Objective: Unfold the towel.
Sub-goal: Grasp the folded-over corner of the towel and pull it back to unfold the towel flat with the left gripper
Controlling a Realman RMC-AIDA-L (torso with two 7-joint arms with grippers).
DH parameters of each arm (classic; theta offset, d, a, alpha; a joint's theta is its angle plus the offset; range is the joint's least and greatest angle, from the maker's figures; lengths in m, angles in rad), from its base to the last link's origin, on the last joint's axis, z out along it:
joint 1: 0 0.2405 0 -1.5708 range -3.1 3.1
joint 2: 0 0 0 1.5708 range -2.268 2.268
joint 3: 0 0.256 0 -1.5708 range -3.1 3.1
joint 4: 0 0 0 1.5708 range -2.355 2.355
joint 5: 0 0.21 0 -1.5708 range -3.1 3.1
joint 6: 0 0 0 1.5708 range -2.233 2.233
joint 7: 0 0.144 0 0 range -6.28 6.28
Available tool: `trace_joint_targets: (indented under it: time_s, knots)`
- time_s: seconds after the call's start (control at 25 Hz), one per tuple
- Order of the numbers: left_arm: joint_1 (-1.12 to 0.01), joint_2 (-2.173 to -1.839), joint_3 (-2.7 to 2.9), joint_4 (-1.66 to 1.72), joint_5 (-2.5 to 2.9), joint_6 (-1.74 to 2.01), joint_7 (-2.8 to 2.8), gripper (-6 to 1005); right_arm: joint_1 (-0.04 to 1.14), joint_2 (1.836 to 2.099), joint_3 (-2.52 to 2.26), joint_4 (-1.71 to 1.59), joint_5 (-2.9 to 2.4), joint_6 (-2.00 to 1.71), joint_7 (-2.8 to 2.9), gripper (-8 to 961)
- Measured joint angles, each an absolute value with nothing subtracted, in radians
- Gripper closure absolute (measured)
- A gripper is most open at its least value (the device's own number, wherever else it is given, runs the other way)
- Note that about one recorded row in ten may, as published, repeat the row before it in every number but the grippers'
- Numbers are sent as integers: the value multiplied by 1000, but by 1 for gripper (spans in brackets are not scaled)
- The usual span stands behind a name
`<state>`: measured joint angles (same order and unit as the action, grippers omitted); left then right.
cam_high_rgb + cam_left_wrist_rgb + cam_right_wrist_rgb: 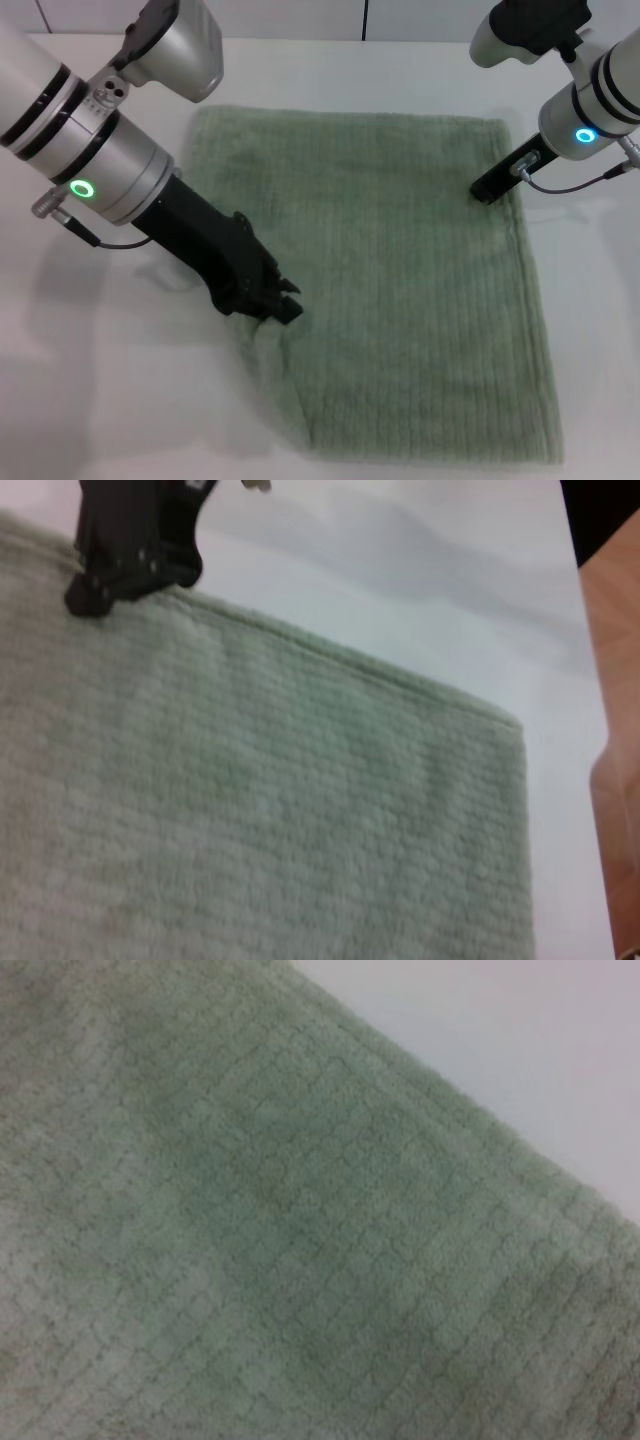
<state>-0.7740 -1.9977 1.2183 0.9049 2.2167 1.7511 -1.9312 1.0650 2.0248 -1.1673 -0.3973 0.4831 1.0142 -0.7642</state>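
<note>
White worktop (120,400) fills the scene, with a pale tiled wall along its far edge and a sage-green towel (400,290) spread nearly flat across the middle and right of it. Fine ribbed stripes run the length of the cloth, and three of its corners lie square on the surface. The fourth, the near left corner, is bunched and lifted where the left claw (278,305) bears on it: the black fingers are drawn together on the towel's left edge, pinching a fold of the fabric, and wrinkles fan out from that spot toward the near hem.

On the opposite side, the right claw (487,189) comes down at an angle from its silver arm (a green ring glows on the left wrist, a blue one on the right) and meets the towel just inside the right edge, near the far right corner. Its tip touches the cloth, though whether its fingers are parted or closed cannot be told from the head view, and its own wrist view shows only terry weave and a strip of bare worktop. In the left wrist view, the same right claw (130,565) stands at the towel's hemmed edge, with one squared corner of the cloth lying flat farther along.
</note>
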Motion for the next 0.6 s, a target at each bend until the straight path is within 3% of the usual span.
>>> trace_joint_targets:
  time_s: [0.6]
  knots:
    - [-827, -2031, 1182, 919, 2433, 1829, -1945, 799, 1067, 2025, -1167, -397, 483, 1014, -767, 954]
